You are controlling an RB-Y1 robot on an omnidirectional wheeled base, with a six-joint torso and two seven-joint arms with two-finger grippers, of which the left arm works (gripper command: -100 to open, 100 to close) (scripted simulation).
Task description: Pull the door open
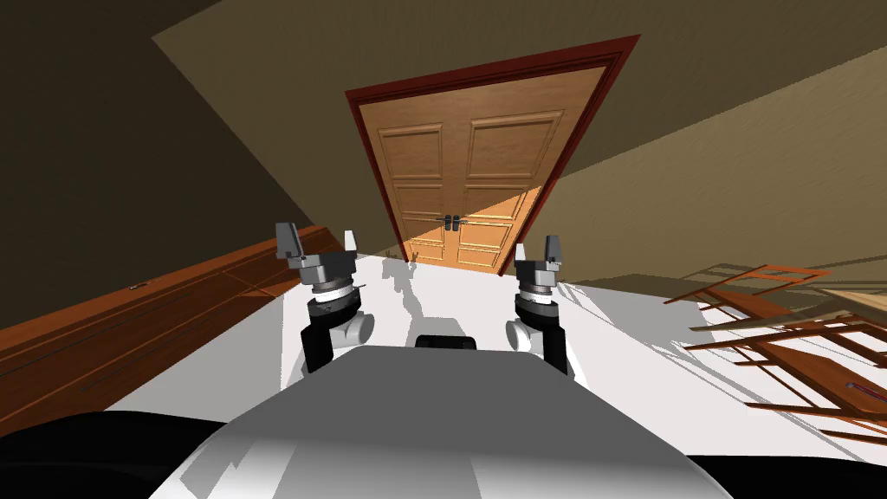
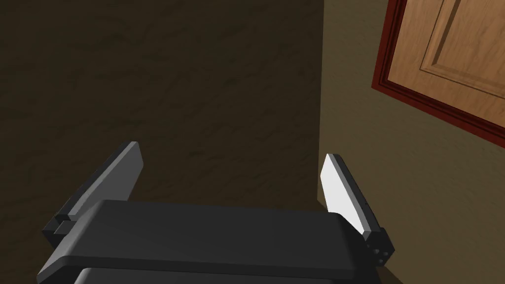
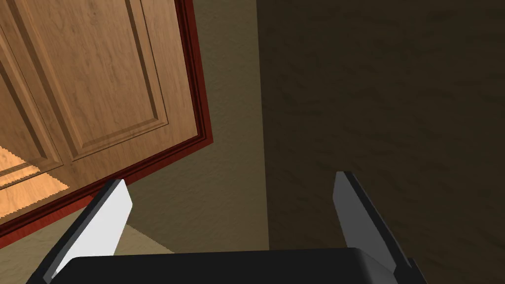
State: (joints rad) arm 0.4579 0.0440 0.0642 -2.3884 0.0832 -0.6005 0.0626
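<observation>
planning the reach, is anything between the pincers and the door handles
Nothing visible does. Only white floor lies between the left pincer, the right pincer and the door handles; the cabinet and the wooden chairs stand off to the sides.

A home's room around me, panelled wooden double door (image 1: pixel 463 186), dark red frame (image 1: pixel 378 173), tan walls (image 1: pixel 693 156), long wooden cabinet (image 1: pixel 173 303), slatted wooden furniture (image 1: pixel 780 338), white floor (image 1: pixel 641 346)

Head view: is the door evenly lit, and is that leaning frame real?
Head view: the door is shaded above, with a sunlit wedge across its lower panels by the handles; the splayed frame is lens distortion. Right wrist view: that wedge shows on the door. Left wrist view: door corner in shade.
</observation>
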